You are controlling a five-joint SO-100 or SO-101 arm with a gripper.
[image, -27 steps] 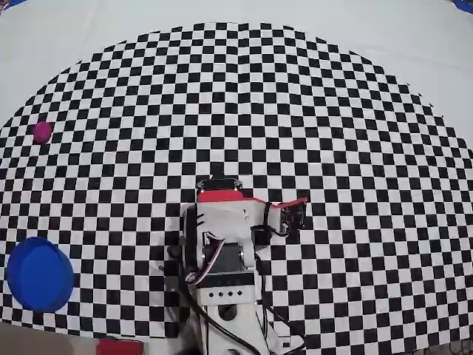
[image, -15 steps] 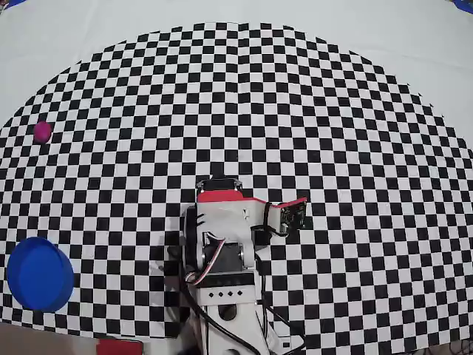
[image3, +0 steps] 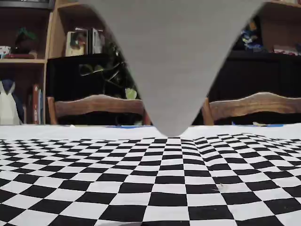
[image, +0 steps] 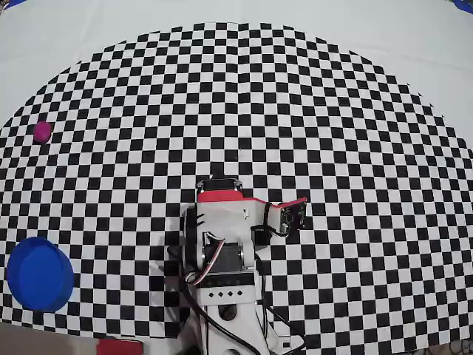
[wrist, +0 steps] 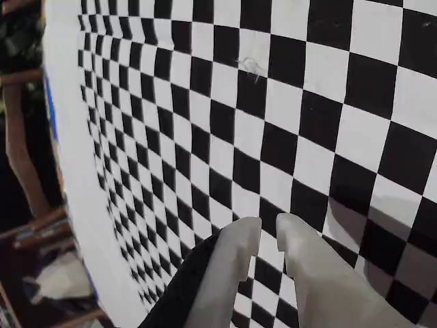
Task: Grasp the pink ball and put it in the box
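Observation:
The pink ball (image: 42,131) lies on the checkered mat at the far left in the overhead view. The box (image: 38,274), a round blue tub, sits at the lower left, well below the ball. My arm (image: 222,237) is folded up at the bottom centre, far from both. In the wrist view my gripper (wrist: 268,229) enters from the bottom edge, its two pale fingers (wrist: 235,273) nearly together with only a thin slit and nothing between them. It hovers over bare checkered mat. Ball and box do not show in the wrist or fixed views.
A small red block (image: 118,345) sits at the bottom edge beside the arm's base. In the fixed view a grey wedge (image3: 174,61) fills the top centre, with wooden chairs (image3: 96,106) and shelves behind the table's far edge.
The wrist end at the arm's right has not moved. The ball and the box have stayed in place.

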